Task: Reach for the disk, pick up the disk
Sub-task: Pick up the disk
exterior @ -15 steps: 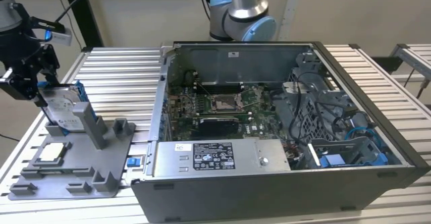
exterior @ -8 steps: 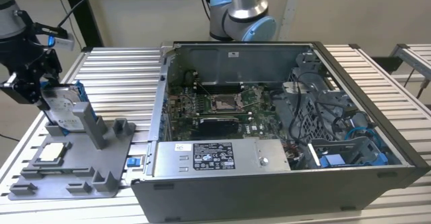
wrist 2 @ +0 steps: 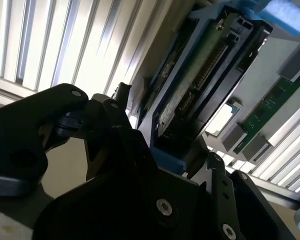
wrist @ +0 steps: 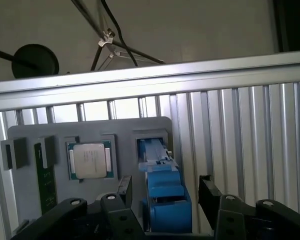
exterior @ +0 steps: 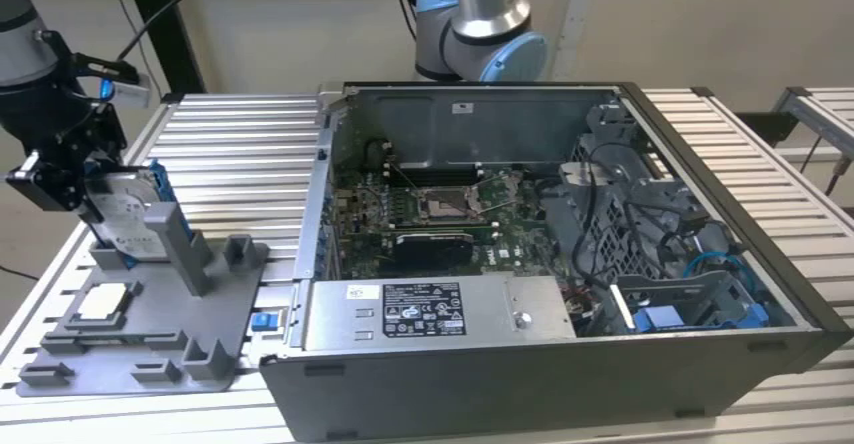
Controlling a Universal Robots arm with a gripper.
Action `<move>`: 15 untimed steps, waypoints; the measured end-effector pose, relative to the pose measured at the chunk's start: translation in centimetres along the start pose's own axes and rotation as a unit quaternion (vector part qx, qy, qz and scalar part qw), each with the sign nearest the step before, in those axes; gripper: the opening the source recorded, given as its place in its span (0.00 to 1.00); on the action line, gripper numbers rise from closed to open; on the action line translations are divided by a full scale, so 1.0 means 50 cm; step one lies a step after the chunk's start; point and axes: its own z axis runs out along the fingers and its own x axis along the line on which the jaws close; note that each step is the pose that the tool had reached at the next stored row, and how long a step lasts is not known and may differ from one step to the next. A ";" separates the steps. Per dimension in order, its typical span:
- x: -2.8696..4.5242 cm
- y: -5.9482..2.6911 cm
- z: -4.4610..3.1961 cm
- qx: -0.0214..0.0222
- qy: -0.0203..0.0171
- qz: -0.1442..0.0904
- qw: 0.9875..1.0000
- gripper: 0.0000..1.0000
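Reach step judged near complete: gripper (wrist: 165, 184) jaws released, straddling the upright disk (wrist: 162, 200) at lower centre of the first wrist view, disk seated in the grey fixture (exterior: 220, 289) on the tabletop (exterior: 240, 144); pickup needs square closure on its blue rails.

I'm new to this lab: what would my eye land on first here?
The open computer case dominates the exterior view's right, its motherboard exposed. At that view's left, the gripper is at the disk, which stands upright in a grey fixture tray beside a small square chip. In the first wrist view the jaws straddle the disk's blue rails with a gap on each side.
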 end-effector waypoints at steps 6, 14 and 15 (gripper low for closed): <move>-0.002 0.000 0.007 0.000 0.000 0.000 1.000 1.00; -0.003 0.001 0.012 0.000 0.000 0.000 1.000 1.00; -0.003 0.000 0.012 0.000 0.000 0.000 1.000 1.00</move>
